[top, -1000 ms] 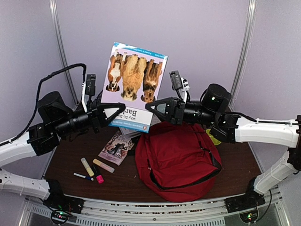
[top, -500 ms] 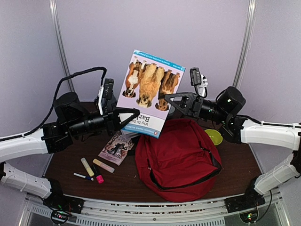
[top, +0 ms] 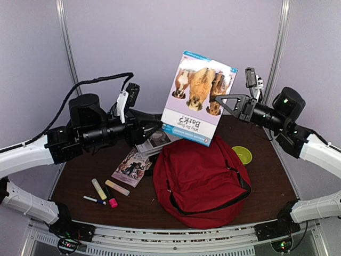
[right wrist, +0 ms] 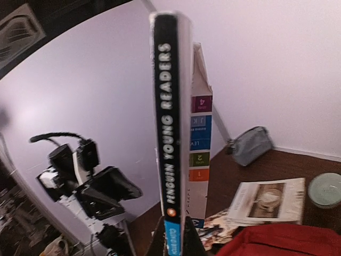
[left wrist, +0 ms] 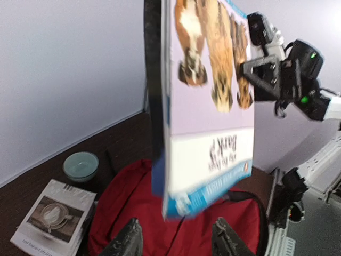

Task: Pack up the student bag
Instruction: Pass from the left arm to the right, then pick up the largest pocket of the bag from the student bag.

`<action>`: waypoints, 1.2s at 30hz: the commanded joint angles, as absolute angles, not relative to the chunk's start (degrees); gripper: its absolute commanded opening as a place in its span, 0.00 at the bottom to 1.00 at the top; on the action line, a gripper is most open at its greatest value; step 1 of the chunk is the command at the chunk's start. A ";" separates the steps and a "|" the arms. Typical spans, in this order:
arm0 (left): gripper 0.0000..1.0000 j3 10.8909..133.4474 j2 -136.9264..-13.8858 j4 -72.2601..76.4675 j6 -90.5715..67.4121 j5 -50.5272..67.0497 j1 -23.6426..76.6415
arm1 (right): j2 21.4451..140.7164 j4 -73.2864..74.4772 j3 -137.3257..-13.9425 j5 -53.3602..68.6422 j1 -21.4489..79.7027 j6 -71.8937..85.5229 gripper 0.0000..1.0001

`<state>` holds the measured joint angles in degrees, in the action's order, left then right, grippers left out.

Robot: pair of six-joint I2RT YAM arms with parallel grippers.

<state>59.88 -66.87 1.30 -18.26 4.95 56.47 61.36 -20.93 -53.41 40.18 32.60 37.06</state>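
The student bag (top: 201,181) lies red and closed on the table's right half, also seen as the student bag (left wrist: 128,213) below my left fingers. A thin book with dogs on its cover (top: 200,98) hangs upright above the bag's far edge. My right gripper (top: 218,102) is shut on the book's right edge; in the right wrist view the right gripper (right wrist: 176,237) pinches the black spine (right wrist: 170,133). My left gripper (top: 154,128) stands open just left of the book, not touching it. In the left wrist view the left gripper (left wrist: 176,240) is empty under the book (left wrist: 208,106).
Two highlighters (top: 99,189), a pen (top: 94,200) and a pink eraser (top: 113,202) lie front left. A comic (top: 131,167) and a magazine (top: 155,140) lie left of the bag. A yellow-green disc (top: 242,154) sits right. A grey pouch (right wrist: 250,145) and teal bowl (left wrist: 81,165) sit behind.
The book has travelled up and to the right in my right gripper. My left gripper, earlier shut on the book's lower left edge, has let go and opened.
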 commanded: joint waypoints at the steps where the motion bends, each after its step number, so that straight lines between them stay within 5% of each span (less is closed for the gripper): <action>1: 0.45 68.10 -75.45 -18.91 -9.92 -6.23 58.88 | 57.56 14.03 -60.36 27.52 20.54 25.08 0.00; 11: 0.67 87.37 -106.48 -20.95 8.97 15.37 69.60 | 51.99 18.29 -55.95 21.07 13.89 24.99 0.00; 21: 0.75 104.90 -121.50 -36.39 20.02 11.69 75.85 | 51.35 19.21 -54.98 20.35 13.79 23.23 0.00; 24: 0.97 104.48 -120.12 -37.90 23.52 15.95 75.85 | 51.74 19.01 -54.97 20.92 13.80 23.20 0.00; 28: 0.98 104.95 -119.58 -39.60 25.94 16.11 76.29 | 51.59 19.43 -55.10 21.79 13.80 23.29 0.00; 32: 0.95 108.91 -124.53 -40.25 24.51 3.77 76.81 | 50.49 19.78 -54.64 21.57 13.79 23.33 0.00; 36: 0.79 109.42 -126.19 -39.62 22.71 -6.63 76.73 | 49.61 20.82 -54.85 22.32 13.76 23.26 0.00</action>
<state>108.25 -123.98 -39.77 23.51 5.19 76.69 51.66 21.61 -54.76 21.39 13.96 23.77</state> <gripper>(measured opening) 0.879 0.046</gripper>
